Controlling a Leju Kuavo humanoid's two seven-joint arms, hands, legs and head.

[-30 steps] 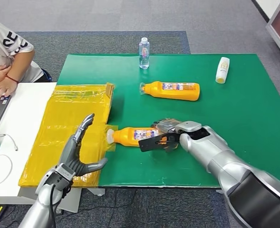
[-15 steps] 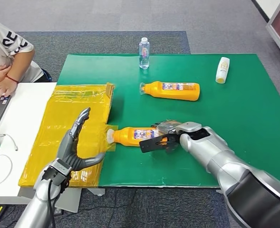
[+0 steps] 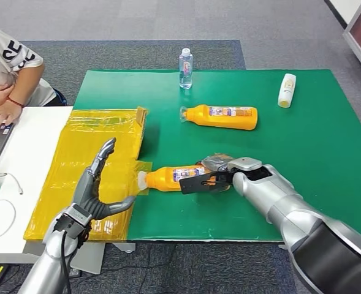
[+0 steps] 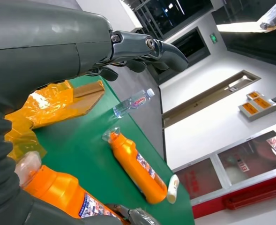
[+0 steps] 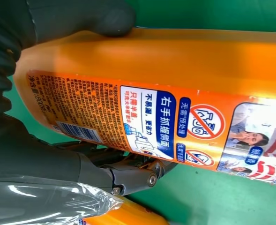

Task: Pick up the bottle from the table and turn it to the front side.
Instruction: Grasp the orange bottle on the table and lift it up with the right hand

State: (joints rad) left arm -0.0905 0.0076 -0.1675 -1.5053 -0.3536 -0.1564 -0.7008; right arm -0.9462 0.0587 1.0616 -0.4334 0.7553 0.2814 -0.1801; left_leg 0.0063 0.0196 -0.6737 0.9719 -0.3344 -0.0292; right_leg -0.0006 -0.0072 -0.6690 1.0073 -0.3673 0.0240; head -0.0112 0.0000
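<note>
Our right hand has its fingers closed around the near bottle, lying on its side on the desk; left hand spread, empty. Grasp made; lifting and turning remain.

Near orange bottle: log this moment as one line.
right robot hand: grips near orange bottle, lying on green mat | left robot hand: open above yellow-taped cardboard | far orange bottle: untouched
</note>
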